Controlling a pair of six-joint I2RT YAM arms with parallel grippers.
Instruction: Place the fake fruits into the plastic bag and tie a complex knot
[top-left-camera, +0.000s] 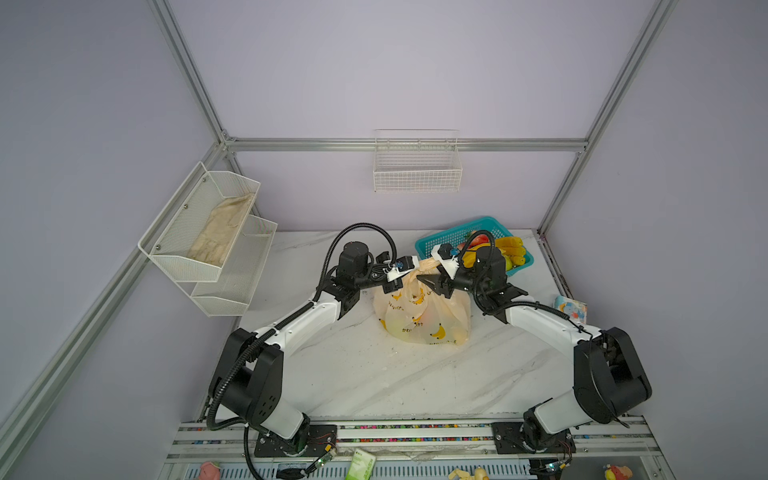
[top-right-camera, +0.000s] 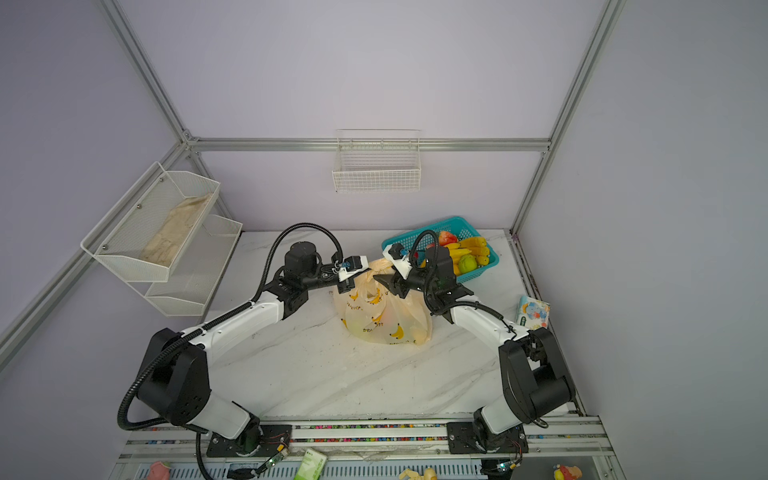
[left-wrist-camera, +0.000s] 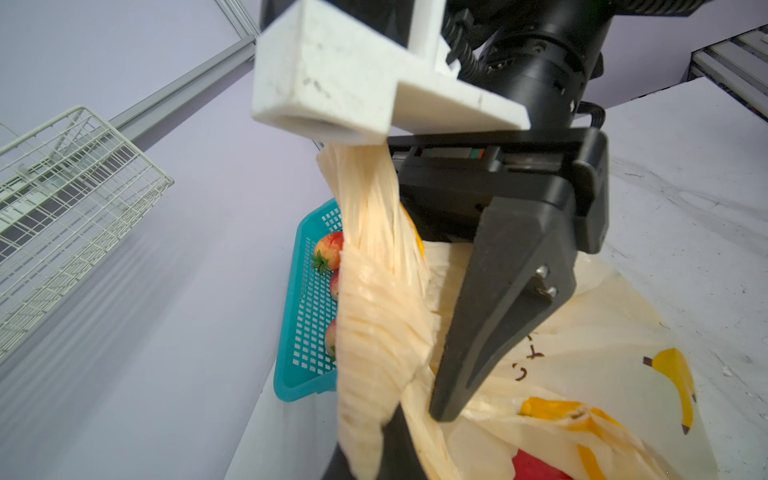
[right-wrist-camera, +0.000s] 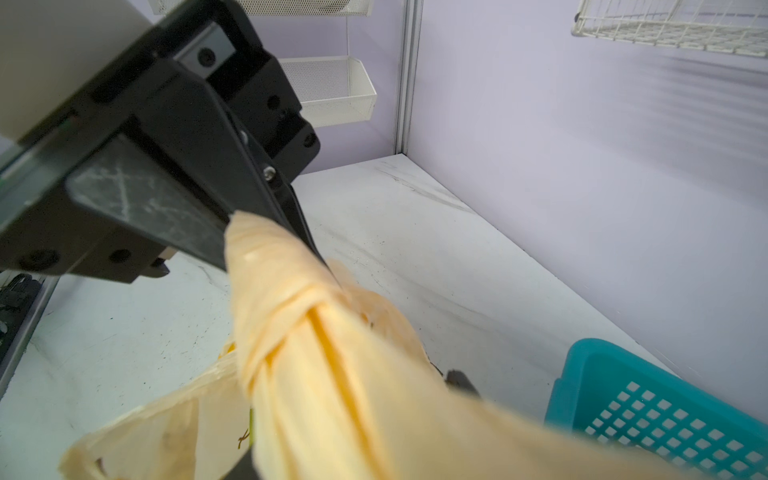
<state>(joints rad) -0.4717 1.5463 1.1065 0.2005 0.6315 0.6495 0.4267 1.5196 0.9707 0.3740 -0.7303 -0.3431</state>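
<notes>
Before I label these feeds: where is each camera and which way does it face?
Both top views: high overhead, looking down at the table; left arm and right arm whole.
Left wrist: on that arm, facing the right gripper and teal basket; own fingertips show.
Right wrist: on that arm, facing the left gripper and wall shelves; own fingertips show.
Shared: the plastic bag.

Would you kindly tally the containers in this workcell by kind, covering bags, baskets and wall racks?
plastic bag: 1
teal mesh basket: 1
white wire wall basket: 1
white two-tier mesh rack: 1
Total: 4
</notes>
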